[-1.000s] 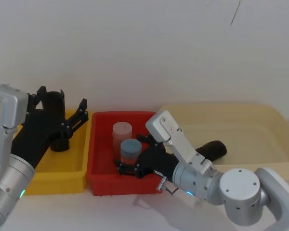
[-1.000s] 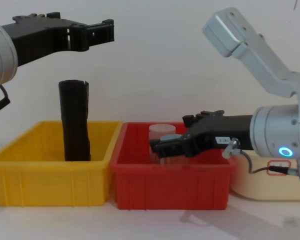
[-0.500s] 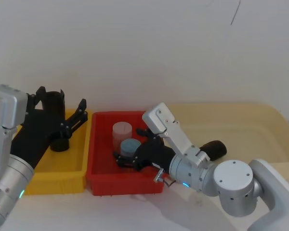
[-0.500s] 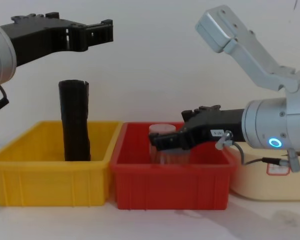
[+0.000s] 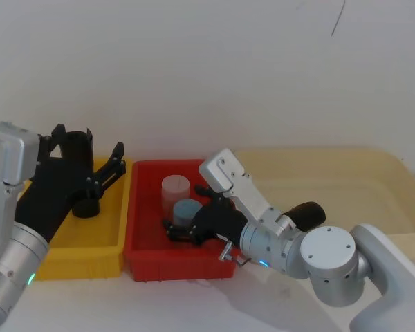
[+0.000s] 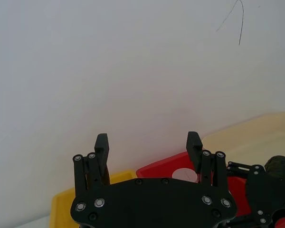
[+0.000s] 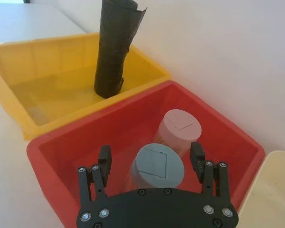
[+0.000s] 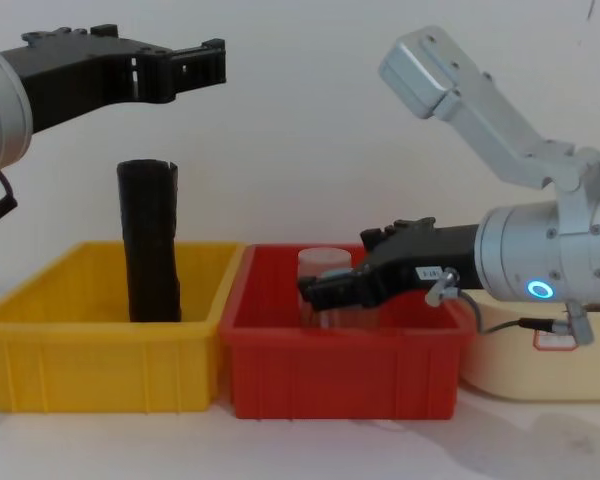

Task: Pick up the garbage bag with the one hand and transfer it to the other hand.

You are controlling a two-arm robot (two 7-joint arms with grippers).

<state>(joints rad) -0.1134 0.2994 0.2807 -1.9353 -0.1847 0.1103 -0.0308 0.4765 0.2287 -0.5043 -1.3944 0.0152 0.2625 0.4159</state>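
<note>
Right gripper (image 8: 312,291) has crept leftward over the red bin (image 8: 340,375) during the last second. Its fingers are spread and now straddle the blue-lidded jar (image 7: 159,166) without touching it. Left gripper (image 8: 206,62) has not moved, and I see it parted and empty, high above the yellow bin (image 8: 100,365). The garbage bag (image 8: 149,245) stands upright in that yellow bin, untouched as before. I judge the pick-up not yet begun, since the right gripper's drift only brings it around the jar.
</note>
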